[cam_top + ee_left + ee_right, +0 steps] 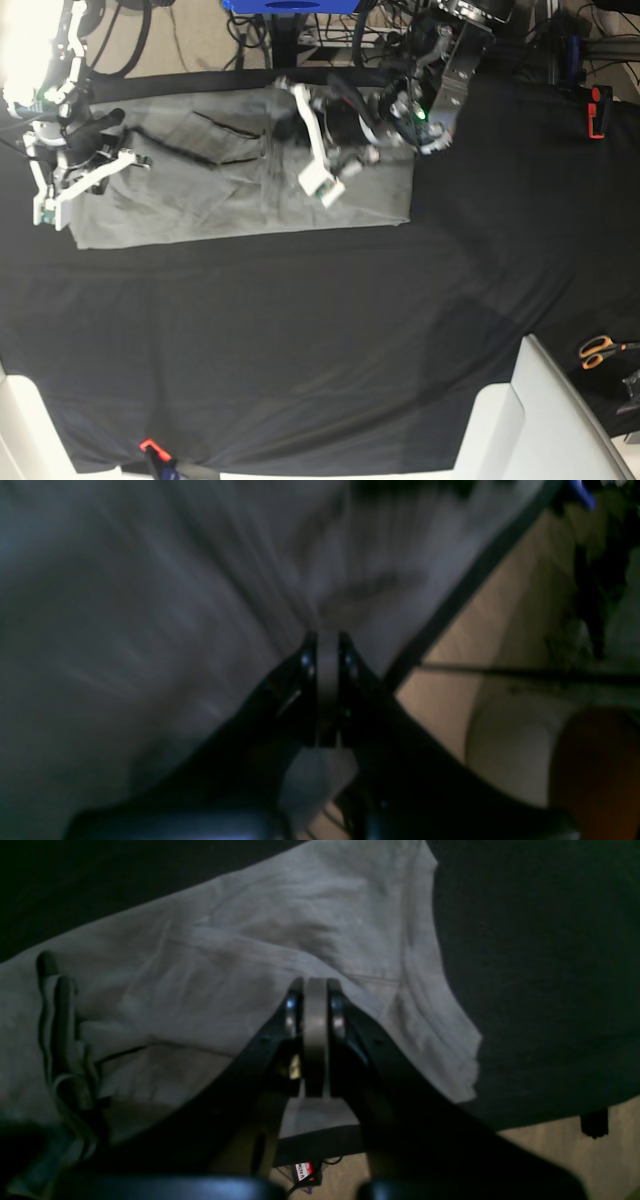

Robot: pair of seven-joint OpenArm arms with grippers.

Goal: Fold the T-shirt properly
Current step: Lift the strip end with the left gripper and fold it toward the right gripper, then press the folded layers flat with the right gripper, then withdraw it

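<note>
The T-shirt (240, 195) lies as a long grey band along the far edge of the surface (300, 340), on the black cloth, its long axis running side to side in the base view. The right claw (316, 990) sits at that view's left end of the band, jaws pressed together with nothing between them. The left claw (327, 645) is over the other half, closed likewise on nothing, though its wrist view is blurred. Neither arm thus holds an end, and the shirt lies flat beneath them. Any coming fold probably turns on that axis: the free near edge lies toward the surface's open middle, equally near both arms
</note>
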